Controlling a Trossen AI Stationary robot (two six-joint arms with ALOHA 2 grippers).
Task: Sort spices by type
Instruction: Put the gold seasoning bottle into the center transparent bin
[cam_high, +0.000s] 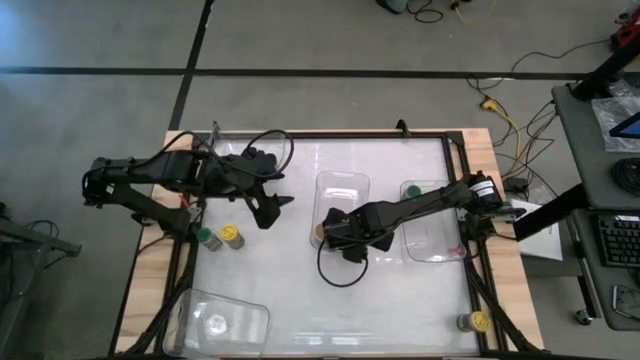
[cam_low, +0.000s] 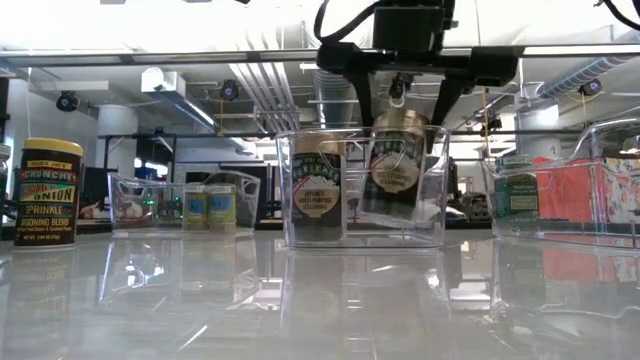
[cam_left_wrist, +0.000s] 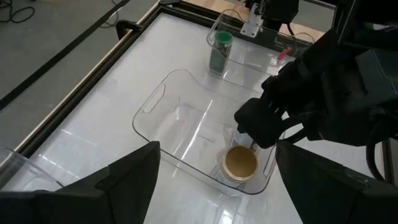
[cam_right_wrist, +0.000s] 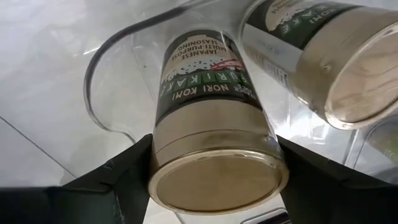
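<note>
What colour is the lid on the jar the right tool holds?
Tan lid, clearest in the right wrist view.

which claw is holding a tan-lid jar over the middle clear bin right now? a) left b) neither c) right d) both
c: the right claw is shut on the tan-lid jar above the middle bin, where another tan-lid jar already stands; the left claw is open and empty off to the side.

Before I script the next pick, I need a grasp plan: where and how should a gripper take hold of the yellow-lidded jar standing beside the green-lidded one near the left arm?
Grip the yellow-lidded jar at its lid, coming straight down: it stands upright, and the green-lidded jar crowds one side.
</note>
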